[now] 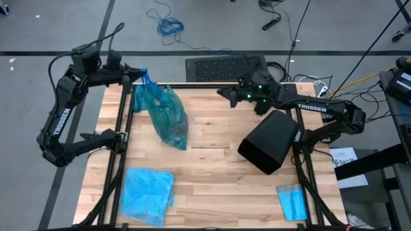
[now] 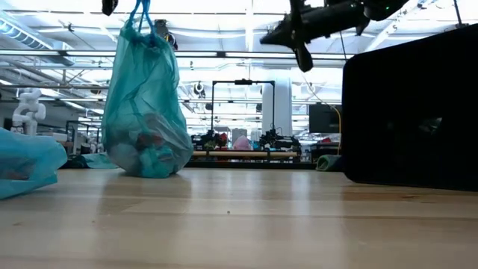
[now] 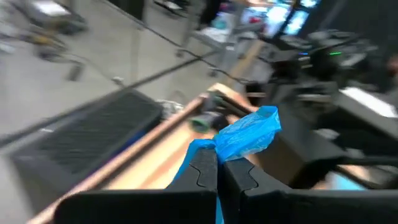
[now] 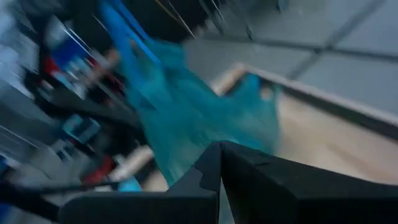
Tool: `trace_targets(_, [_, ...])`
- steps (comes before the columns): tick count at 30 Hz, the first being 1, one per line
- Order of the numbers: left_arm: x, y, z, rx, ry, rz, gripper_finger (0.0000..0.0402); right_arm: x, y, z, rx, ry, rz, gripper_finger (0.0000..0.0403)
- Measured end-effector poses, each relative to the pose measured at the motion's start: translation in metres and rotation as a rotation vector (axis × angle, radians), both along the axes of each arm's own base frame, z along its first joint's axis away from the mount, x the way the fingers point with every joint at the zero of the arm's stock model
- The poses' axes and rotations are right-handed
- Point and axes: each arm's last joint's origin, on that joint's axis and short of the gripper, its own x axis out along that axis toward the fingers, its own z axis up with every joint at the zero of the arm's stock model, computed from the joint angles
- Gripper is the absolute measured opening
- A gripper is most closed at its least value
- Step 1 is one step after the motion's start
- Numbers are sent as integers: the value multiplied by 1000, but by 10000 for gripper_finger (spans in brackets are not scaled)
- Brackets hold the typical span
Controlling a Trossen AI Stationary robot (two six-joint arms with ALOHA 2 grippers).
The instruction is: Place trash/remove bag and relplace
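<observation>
Dark teal crinkly plastic bag (image 1: 168,115), full and out of the black bin (image 1: 270,141), hangs pinched in the left gripper (image 1: 139,76). Right gripper (image 1: 226,94) is clenched, empty. Sky-blue bag (image 1: 148,189) waits near the table's (image 1: 218,186) front-left corner.

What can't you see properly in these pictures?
- Trash inside the teal bag: low view, only blurry shapes show through the plastic.
- Inside of the black bin: it lies tipped over; its opening is too dark to see into.
- Left hand: low view, cut off by the top edge.
- Right wrist view: motion blur smears the bag.
</observation>
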Motion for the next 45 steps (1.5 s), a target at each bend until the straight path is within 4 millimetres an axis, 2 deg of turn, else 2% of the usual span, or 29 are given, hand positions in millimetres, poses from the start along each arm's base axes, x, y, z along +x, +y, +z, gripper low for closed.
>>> trace_targets(2, [-3,-1,4,55,33,65,0,0,-1,3,-2,-31,-3,0])
trace_targets(6, [-15,-11,30,233,112,241,0,-1,-1,-2,21,16,-8,0])
trace_targets(9, [-27,-22,46,327,273,391,0,-2,-1,-6,40,57,-9,0])
trace_targets(11, [-32,-26,46,304,402,435,0,-2,-1,-7,43,64,-8,0])
trace_targets(15, [-34,-24,28,132,625,417,0,-2,-1,-7,36,63,-10,0])
trace_targets(19, [-28,-15,12,-29,763,344,0,-2,-2,-7,34,64,-15,0])
trace_targets(24, [-11,8,4,-98,744,227,0,-2,-2,-7,33,63,-15,0])
trace_targets(29, [22,40,-5,-119,700,163,0,-1,0,-7,33,64,-7,0])
trace_targets(32, [42,57,-20,-175,744,116,0,0,3,-7,33,64,2,0])
trace_targets(35, [61,74,-49,-238,796,65,0,1,4,-7,33,64,9,0])
trace_targets(40, [81,91,-118,-363,848,14,0,1,5,-7,34,64,9,0])
trace_targets(45, [77,93,-187,-478,862,73,0,1,6,-7,37,64,15,0])
